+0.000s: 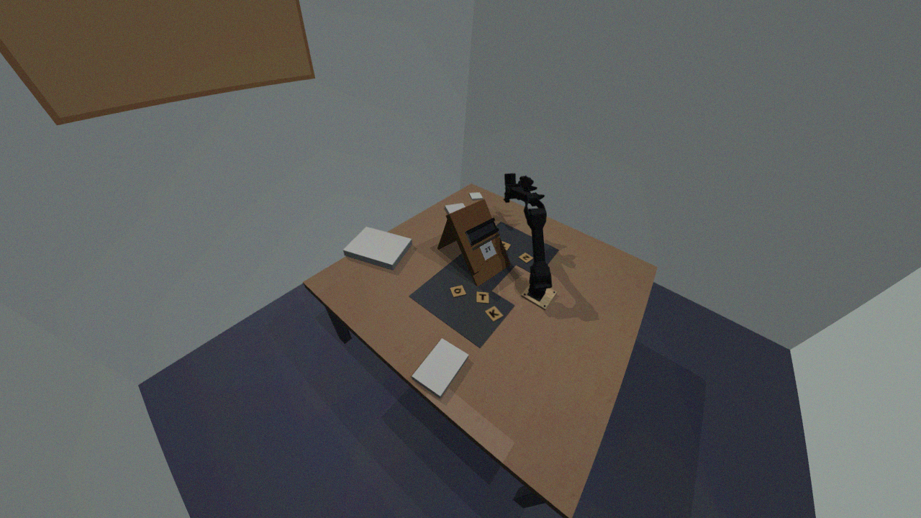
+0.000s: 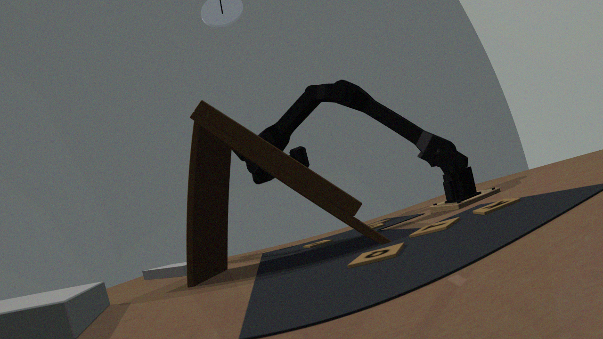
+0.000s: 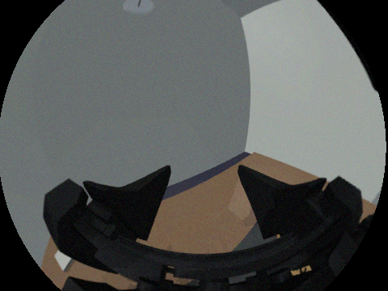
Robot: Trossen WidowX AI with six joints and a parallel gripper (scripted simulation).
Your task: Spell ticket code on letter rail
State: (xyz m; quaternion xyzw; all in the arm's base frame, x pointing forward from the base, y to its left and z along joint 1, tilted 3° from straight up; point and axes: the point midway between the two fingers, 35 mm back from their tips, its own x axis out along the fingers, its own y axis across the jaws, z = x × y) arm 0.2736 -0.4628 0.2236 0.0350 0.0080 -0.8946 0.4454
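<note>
Closest to the exterior camera lay the O tile (image 2: 375, 254), flat on the dark mat (image 2: 337, 290), with more tiles strung out behind it towards the arm's base plate (image 2: 489, 194). From above, three tiles read O, T (image 1: 482, 296) and K (image 1: 493, 314) on the near side of the mat, and two more sat on the far side beside the board (image 1: 473, 221), their letters too small to read. The board stood as a slanted easel, its dark letter rail (image 1: 481, 230) looking empty, and the white ticket (image 1: 488, 250) was pinned just below it; its code could not be made out for certain.

And the gripper (image 3: 202, 189)? Up high, well clear of every tile, fingers spread wide with nothing between them, just bare table and wall showing through the gap. The arm (image 2: 358, 100) arched past the side of the board.

So nothing was loaded yet, by the look of it. The risk from here was that arch: a careless descent could have clipped the board's side and tipped it. A misread ticket or wrong tile order would have spoiled the word, since tiles enter from one end only. A grazing pinch on such thin tiles could have skidded one towards the table edge.
</note>
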